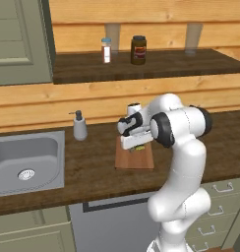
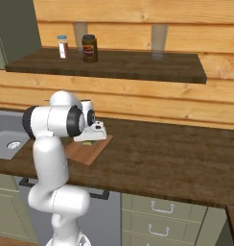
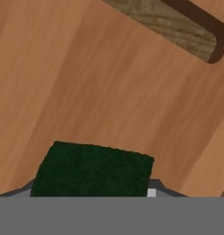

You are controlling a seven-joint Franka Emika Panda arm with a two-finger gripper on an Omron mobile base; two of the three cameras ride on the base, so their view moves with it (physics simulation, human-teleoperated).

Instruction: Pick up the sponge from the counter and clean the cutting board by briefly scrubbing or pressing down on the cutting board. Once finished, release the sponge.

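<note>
The reddish-brown cutting board [image 1: 134,160] [image 2: 84,153] lies on the dark wood counter [image 1: 92,165] [image 2: 162,153], right of the sink. My gripper [image 1: 137,147] [image 2: 90,141] points down over the board's far half, shut on the sponge [image 1: 140,148] [image 2: 90,143]. In the hand view the sponge's dark green top [image 3: 93,170] sits low against the board's wood [image 3: 104,87]. The board's slot handle [image 3: 178,25] is at the upper right there. The arm hides the board's far end in the left base view.
A grey steel sink [image 1: 9,172] [image 2: 4,132] is set into the counter on the left, with a soap dispenser [image 1: 80,126] beside it. An upper shelf [image 1: 156,64] holds a dark jar [image 1: 138,50] [image 2: 89,48] and a small shaker [image 1: 106,50] [image 2: 63,46].
</note>
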